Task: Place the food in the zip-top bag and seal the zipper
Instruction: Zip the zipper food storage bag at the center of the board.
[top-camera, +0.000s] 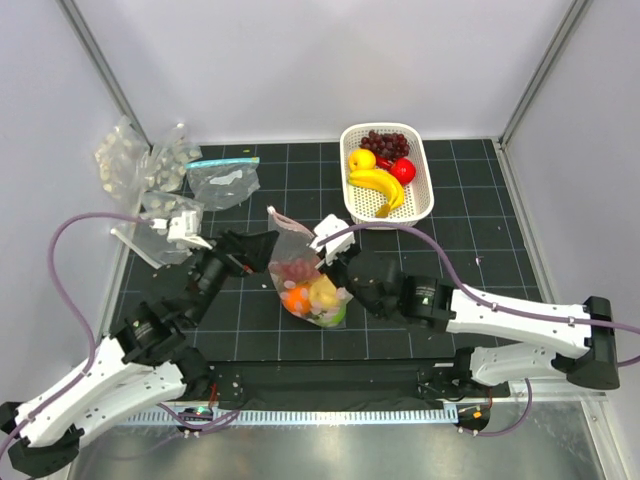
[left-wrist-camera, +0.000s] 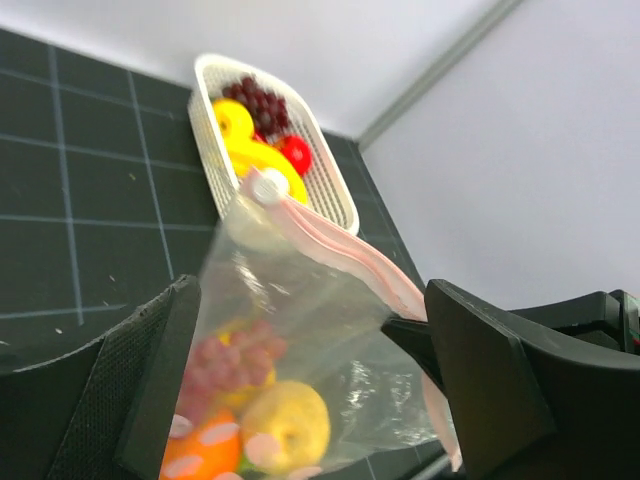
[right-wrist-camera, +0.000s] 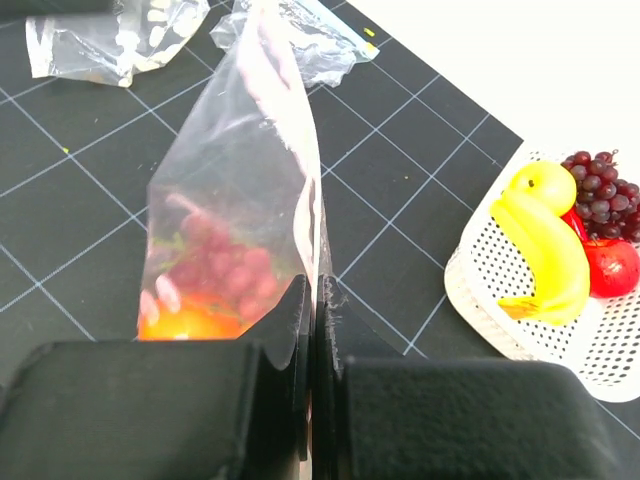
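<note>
— Scanning every view for lettering: none legible so far.
— Same here. Spotting a white label (top-camera: 228, 184) on the flat clear bag (top-camera: 246, 174) at the back of the tabletop (top-camera: 480, 200), but far too small to read.
— And on the zip-top bag (top-camera: 300, 262)?
— Just printed white dots, no letters, numbers or brand marks to make out.
</note>
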